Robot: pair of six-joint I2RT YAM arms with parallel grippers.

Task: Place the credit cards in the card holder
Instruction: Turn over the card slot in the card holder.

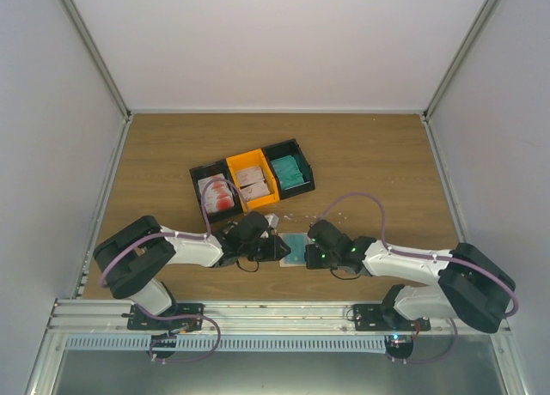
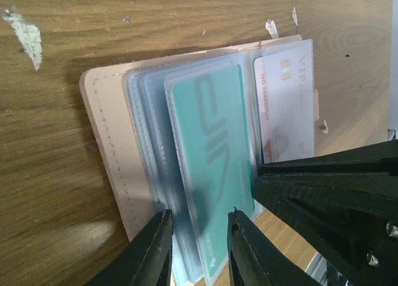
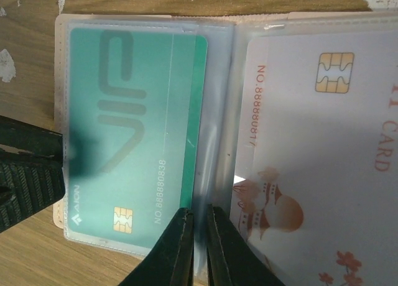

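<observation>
At the card holder (image 2: 106, 143), the right claw (image 3: 197, 249) pinches the clear sleeve at the fold, while the left claw (image 2: 196, 255) straddles the sleeves (image 2: 142, 130), grip unclear.

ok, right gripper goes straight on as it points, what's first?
Right gripper: the clear plastic sleeve at the fold of the open beige card holder, between the teal card and white chip card. It seems to pinch it already.
</observation>
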